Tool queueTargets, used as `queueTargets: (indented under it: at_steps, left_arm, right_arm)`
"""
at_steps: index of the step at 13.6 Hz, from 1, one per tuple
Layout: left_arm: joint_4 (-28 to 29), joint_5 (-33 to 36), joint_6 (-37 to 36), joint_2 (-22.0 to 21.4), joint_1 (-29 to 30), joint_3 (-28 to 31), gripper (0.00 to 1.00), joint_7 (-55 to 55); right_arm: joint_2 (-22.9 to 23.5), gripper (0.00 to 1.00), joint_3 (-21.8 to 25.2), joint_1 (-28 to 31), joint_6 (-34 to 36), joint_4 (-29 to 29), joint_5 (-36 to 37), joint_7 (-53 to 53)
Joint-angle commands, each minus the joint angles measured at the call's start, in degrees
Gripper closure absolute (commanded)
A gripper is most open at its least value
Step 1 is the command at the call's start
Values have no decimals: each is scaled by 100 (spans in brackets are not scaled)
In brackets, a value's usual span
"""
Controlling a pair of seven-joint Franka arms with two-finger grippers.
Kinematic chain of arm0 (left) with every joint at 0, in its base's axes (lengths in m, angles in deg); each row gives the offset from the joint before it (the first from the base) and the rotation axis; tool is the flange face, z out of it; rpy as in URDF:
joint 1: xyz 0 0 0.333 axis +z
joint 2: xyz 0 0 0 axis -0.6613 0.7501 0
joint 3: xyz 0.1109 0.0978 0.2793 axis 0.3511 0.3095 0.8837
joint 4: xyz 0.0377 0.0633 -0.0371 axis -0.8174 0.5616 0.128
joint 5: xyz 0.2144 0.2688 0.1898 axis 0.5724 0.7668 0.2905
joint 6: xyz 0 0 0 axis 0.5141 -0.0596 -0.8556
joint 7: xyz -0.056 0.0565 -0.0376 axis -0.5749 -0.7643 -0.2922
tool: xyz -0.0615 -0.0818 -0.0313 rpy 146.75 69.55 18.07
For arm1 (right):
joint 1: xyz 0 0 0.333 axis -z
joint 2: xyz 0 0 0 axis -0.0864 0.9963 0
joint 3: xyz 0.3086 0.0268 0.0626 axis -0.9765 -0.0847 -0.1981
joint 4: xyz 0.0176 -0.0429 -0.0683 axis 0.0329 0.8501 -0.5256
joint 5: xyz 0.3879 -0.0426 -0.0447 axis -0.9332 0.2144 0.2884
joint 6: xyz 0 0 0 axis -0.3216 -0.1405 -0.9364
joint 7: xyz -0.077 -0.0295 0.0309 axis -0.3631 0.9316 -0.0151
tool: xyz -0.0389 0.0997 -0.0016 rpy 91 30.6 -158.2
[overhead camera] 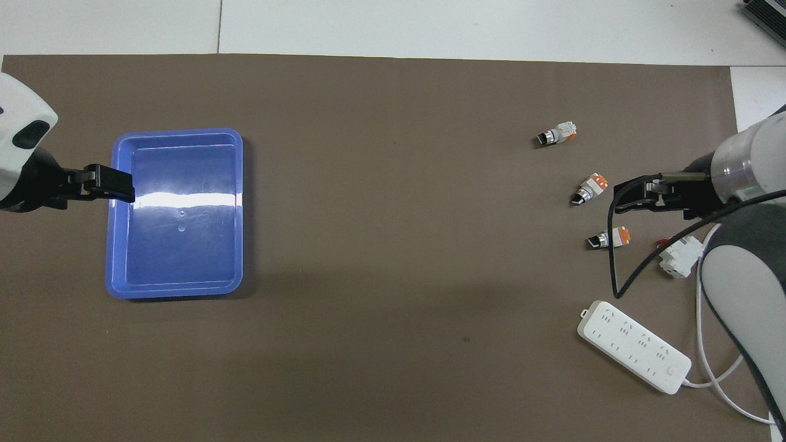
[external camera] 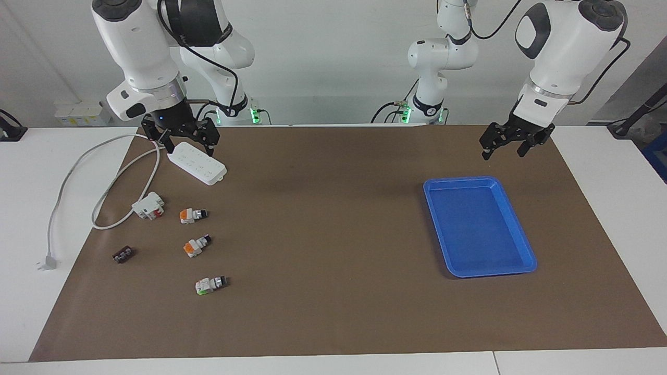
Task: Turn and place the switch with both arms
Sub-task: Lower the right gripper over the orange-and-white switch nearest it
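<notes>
Three small switches lie in a row on the brown mat toward the right arm's end. The nearest to the robots [external camera: 193,214] [overhead camera: 608,238] and the middle one [external camera: 197,246] [overhead camera: 588,189] show orange. The farthest [external camera: 211,284] [overhead camera: 556,134] shows a green face. My right gripper [external camera: 188,148] [overhead camera: 616,199] hangs open and empty in the air over the switches. At the left arm's end, my left gripper [external camera: 503,153] [overhead camera: 126,187] is open, empty and raised beside the blue tray [external camera: 461,179] [overhead camera: 178,131], which has nothing in it.
A white power strip [external camera: 197,163] [overhead camera: 632,345] lies near the right arm's base, its grey cable [external camera: 68,182] looping off the mat. A white block with red parts [external camera: 148,205] [overhead camera: 680,256] and a small dark brown block [external camera: 123,254] sit beside the switches.
</notes>
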Motion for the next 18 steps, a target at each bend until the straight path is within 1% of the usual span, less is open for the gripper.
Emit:
queueTargets:
  at_steps: [1,6,11,14,16,18]
  left_arm:
    - [121,-38,11,-111,67,-31,0,13]
    - [121,-38,19,-111,67,-31,0,13]
    - [121,-38,2,-111,67,-31,0,13]
    - [121,-38,11,-111,67,-31,0,13]
    - [121,-38,2,-111,67,-31,0,13]
    - [121,-38,2,-111,58,-31,0,4]
  right_arm:
    - [-89,0,-12,34,-18,111,-132,-43]
    - [-89,0,-12,61,0,102,-124,-235]
    - [-89,1,-3,184,-97,277,-124,-2525]
    - [-19,1,-3,350,-211,347,-124,-4168]
    - [-10,1,-3,421,-343,566,-124,-5118]
    - [-10,1,-3,491,-772,882,-124,-6434]
